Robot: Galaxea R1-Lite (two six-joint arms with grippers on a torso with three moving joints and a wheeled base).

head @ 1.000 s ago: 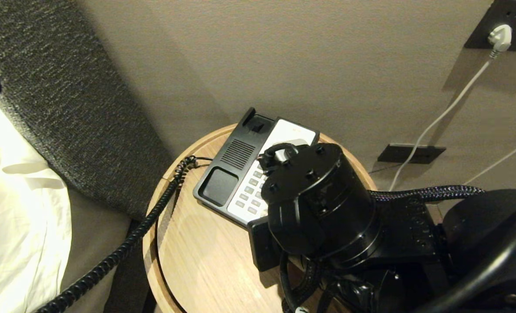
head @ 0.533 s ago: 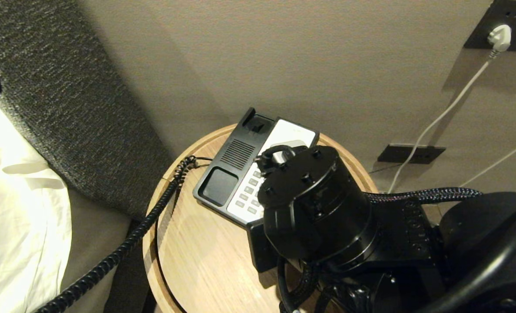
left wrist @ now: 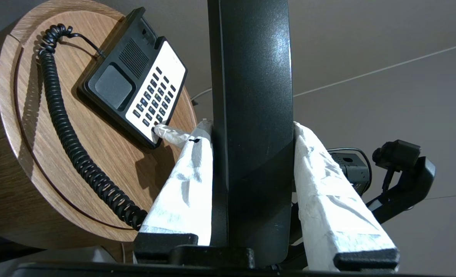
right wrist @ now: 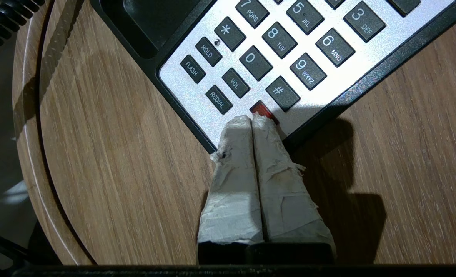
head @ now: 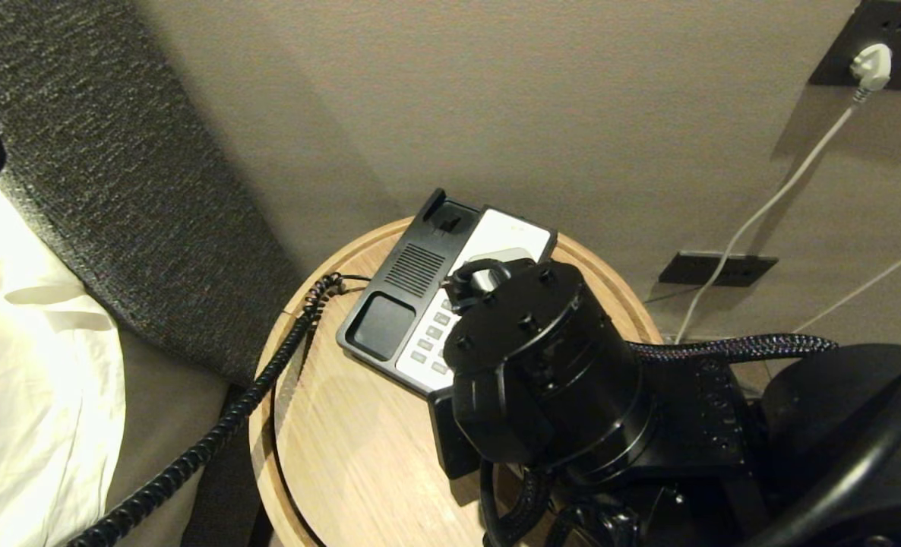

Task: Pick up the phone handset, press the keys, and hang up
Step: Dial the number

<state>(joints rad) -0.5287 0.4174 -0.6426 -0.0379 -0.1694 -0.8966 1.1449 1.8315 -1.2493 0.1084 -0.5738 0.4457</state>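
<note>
The glossy black phone handset (left wrist: 251, 77) stands between the white-taped fingers of my left gripper (left wrist: 252, 126), which is shut on it, held off to the side of the table. Its coiled cord (left wrist: 70, 134) runs down to the phone base (head: 412, 281), whose cradle (head: 380, 325) is empty. My right gripper (right wrist: 252, 120) is shut, its tips together on the near corner of the white faceplate, touching a red key (right wrist: 262, 110) below the grey keys (right wrist: 280, 38). In the head view my right wrist (head: 542, 365) hides those fingers and some of the keys (head: 431, 334).
The phone sits on a round wooden side table (head: 344, 456) against a beige wall. A dark headboard (head: 116, 190) and white bedding (head: 33, 365) lie to the left. A white plug (head: 872, 67) and its cable hang on the wall at the right.
In the head view my right wrist has eased slightly left and down over the keypad. The phone base and the cord have stayed where they were.
</note>
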